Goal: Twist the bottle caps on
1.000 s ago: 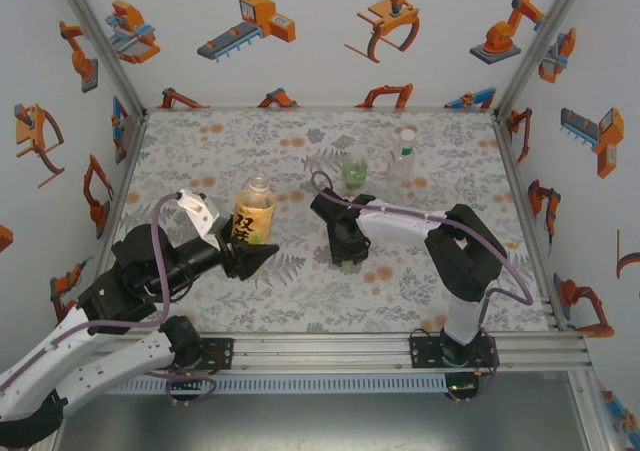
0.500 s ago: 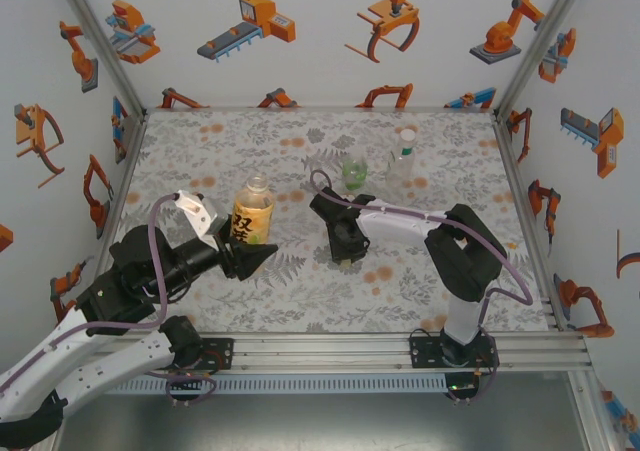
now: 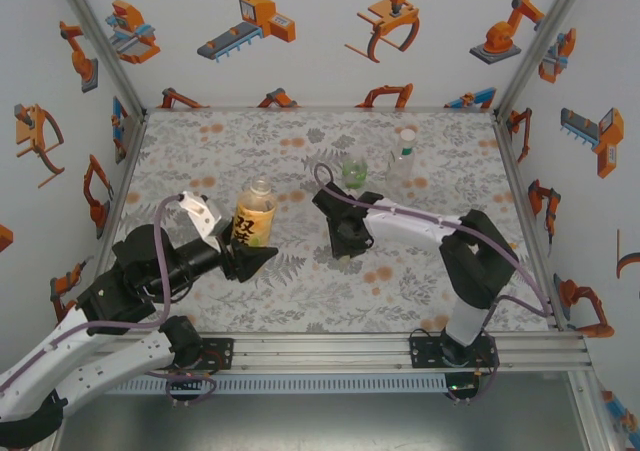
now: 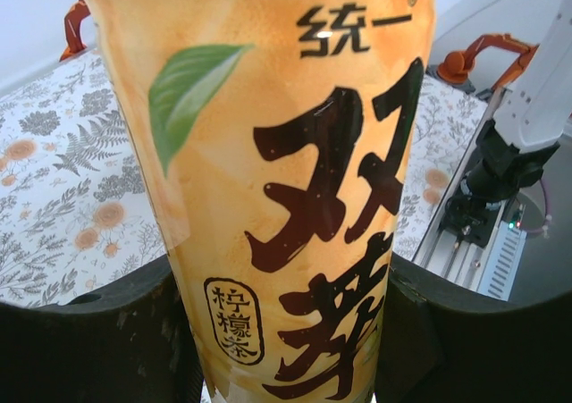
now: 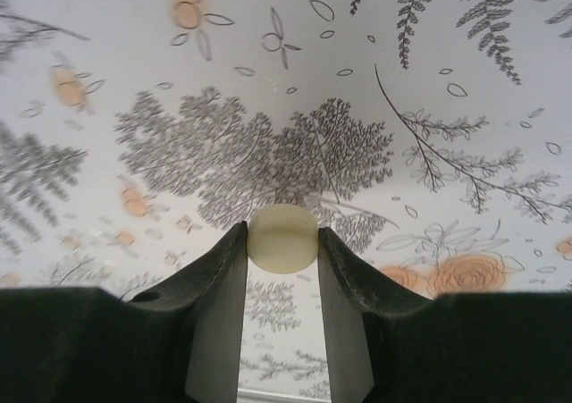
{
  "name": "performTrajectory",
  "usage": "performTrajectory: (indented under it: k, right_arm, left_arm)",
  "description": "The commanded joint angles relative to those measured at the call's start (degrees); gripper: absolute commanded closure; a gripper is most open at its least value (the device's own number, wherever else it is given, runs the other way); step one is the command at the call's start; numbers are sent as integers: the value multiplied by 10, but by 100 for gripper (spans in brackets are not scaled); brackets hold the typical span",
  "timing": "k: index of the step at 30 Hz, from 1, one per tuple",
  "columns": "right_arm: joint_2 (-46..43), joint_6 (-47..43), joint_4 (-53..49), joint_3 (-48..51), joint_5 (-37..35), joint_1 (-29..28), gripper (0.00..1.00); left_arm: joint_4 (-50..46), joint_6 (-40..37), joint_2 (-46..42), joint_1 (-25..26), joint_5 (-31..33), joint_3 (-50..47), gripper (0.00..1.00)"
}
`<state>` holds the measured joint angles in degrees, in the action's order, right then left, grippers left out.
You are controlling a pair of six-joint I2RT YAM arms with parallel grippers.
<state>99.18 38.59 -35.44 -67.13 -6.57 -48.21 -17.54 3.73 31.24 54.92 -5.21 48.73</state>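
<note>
The amber bottle (image 3: 254, 211) with the yellow label (image 4: 286, 180) stands upright at centre left, its neck uncapped. My left gripper (image 3: 250, 250) is shut on its lower body, one finger pressing each side (image 4: 281, 331). Right of it, low over the table's middle, my right gripper (image 3: 345, 245) points down. It is shut on a pale yellowish bottle cap (image 5: 282, 239), pinched between the fingertips (image 5: 282, 235) just above the patterned cloth. The squat green-tinted bottle (image 3: 354, 171) and the slim clear bottle (image 3: 402, 159) stand behind the right gripper.
A floral cloth (image 3: 210, 141) covers the table, with free room at the back left and front right. Walls with robot stickers close three sides. An aluminium rail (image 3: 400, 349) runs along the near edge by the arm bases.
My right gripper's jaws have closed onto the cap, and its arm has risen a little. The left gripper and the amber bottle have stayed still.
</note>
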Motion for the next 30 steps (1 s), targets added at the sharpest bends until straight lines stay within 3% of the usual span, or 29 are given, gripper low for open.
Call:
performTrajectory:
  k: [1, 8, 15, 19, 25, 30]
  right_arm:
    - [-67, -22, -10, -2, 6, 0, 75]
    - [-203, -107, 15, 2, 72, 0, 83]
    - [-357, -207, 113, 36, 167, 0, 89]
    - [-424, -253, 150, 43, 220, 0, 88]
    - [-457, -377, 90, -9, 355, 0, 86]
    - [-455, -427, 45, -53, 405, 0, 86]
  left_arm:
    - [-20, -37, 18, -3, -37, 7, 100]
    - [-77, -116, 69, -4, -91, 29, 100]
    - [-94, -175, 109, -2, -137, 36, 100]
    - [-108, -208, 122, -2, -160, 38, 100]
    - [-154, -246, 152, 0, -178, 58, 100]
    - [-182, -268, 175, 11, -167, 78, 100]
